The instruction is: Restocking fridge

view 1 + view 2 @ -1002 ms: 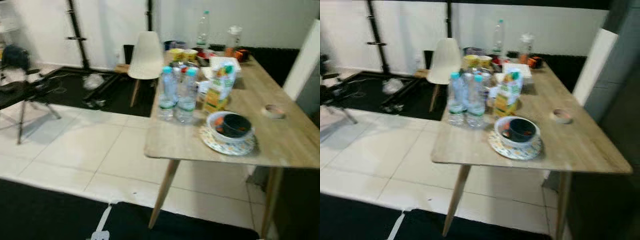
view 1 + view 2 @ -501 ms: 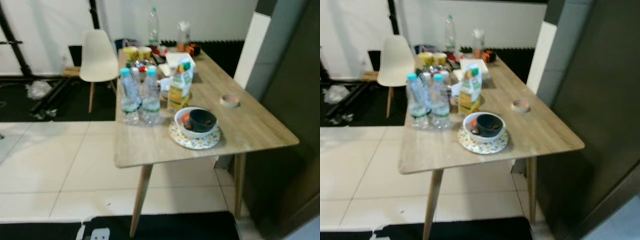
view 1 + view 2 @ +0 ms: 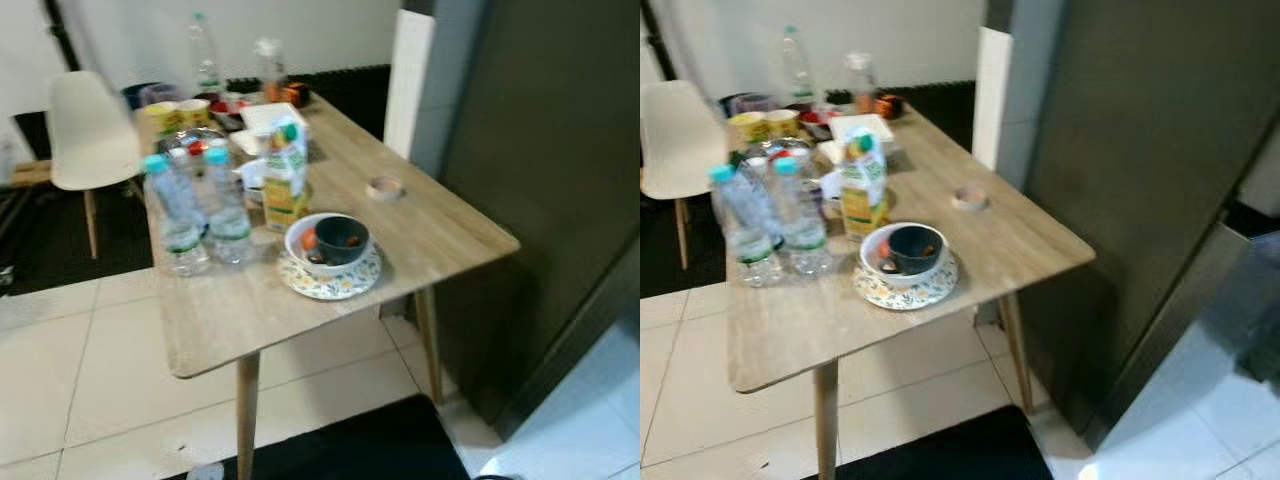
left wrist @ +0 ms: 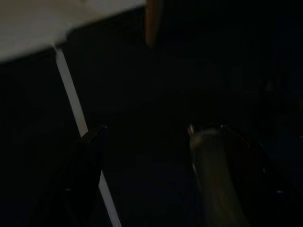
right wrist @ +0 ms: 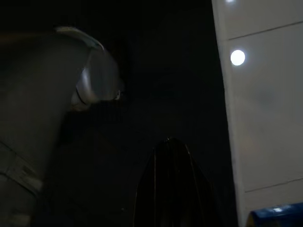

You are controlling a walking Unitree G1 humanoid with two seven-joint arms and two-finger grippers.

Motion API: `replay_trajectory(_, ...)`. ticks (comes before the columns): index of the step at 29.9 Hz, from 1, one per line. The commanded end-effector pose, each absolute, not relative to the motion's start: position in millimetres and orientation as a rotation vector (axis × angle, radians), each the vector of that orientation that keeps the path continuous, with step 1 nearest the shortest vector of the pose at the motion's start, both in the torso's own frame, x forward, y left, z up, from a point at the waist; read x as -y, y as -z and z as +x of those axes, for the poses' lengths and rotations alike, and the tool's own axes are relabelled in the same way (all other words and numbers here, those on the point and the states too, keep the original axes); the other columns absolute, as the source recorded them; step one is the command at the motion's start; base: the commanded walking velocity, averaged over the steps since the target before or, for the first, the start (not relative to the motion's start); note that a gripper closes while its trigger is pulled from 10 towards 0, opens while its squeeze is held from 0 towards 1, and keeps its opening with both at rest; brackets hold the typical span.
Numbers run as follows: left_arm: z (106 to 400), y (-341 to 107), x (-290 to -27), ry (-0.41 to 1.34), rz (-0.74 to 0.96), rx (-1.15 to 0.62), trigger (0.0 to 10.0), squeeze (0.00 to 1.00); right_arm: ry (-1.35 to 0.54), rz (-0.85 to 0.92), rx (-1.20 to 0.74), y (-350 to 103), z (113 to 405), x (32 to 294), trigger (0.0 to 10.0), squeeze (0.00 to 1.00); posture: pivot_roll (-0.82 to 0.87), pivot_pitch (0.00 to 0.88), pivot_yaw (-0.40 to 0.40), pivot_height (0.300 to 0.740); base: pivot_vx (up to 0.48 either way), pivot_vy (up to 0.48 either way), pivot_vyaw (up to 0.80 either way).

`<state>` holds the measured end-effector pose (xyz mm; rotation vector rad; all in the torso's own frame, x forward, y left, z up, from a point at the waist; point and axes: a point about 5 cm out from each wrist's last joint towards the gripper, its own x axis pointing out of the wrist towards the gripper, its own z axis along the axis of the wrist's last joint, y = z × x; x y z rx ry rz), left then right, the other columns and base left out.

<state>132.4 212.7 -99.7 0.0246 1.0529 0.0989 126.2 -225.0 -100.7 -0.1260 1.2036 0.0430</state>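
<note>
The view has swung right toward the dark fridge (image 3: 1160, 150) — left hand (image 4: 147, 137) fingers apart, right hand (image 5: 170, 189) together.

Wood table (image 3: 440, 235), white chair (image 3: 85, 130), tile floor (image 3: 70, 370), dark mat (image 3: 370, 445).

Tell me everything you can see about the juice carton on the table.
The juice carton stands upright near the middle of the wooden table. It looks like printed cardboard, mostly yellow and green with orange near the bottom, with a gabled top and a green screw cap, apparently closed. Two water bottles stand to its left, and a white bowl on a patterned plate sits just in front of it. The image is too blurred to read the print or judge contact with its neighbours.
</note>
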Motion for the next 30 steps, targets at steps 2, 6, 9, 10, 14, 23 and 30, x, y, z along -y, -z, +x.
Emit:
replay_trajectory(2, 122, 98, -235, -0.167, 0.059, -1.075, 10.0, 0.00, -0.127, -0.142, -1.186, 103, 130, 203, 10.0, 0.00, -0.07, 0.000, 0.060, 0.740, 0.000, 0.000, 0.00)
replay_trajectory(6, 124, 97, -238, -0.208, 0.030, -1.062, 10.0, 0.00, -0.198, -0.176, -1.191, 104, 131, 194, 10.0, 0.00, -0.04, 0.000, 0.042, 0.740, 0.000, 0.000, 0.00)
replay_trajectory(9, 126, 97, -237, -0.225, 0.007, -1.051, 10.0, 0.00, -0.242, -0.211, -1.203, 104, 133, 192, 10.0, 0.00, -0.04, 0.000, 0.042, 0.740, 0.000, 0.000, -0.53)
replay_trajectory(10, 126, 97, -236, -0.231, -0.001, -1.050, 10.0, 0.00, -0.254, -0.225, -1.203, 104, 134, 192, 10.0, 0.00, -0.04, 0.000, 0.044, 0.740, 0.000, 0.000, -0.79)
replay_trajectory(14, 128, 97, -233, -0.244, -0.023, -1.051, 10.0, 0.00, -0.263, -0.251, -1.177, 99, 146, 196, 10.0, 0.00, -0.04, 0.000, 0.019, 0.740, 0.000, 0.000, -0.79)
replay_trajectory(23, 145, 95, -217, -0.240, -0.103, -1.022, 10.0, 0.00, -0.262, -0.317, -1.134, 90, 165, 206, 10.0, 0.00, -0.04, 0.000, 0.003, 0.740, 0.000, 0.000, -0.44)
replay_trajectory(30, 152, 94, -210, -0.167, -0.109, -1.019, 10.0, 0.00, -0.265, -0.295, -1.097, 87, 175, 198, 10.0, 0.00, -0.06, 0.000, 0.027, 0.740, 0.000, -0.136, 0.00)
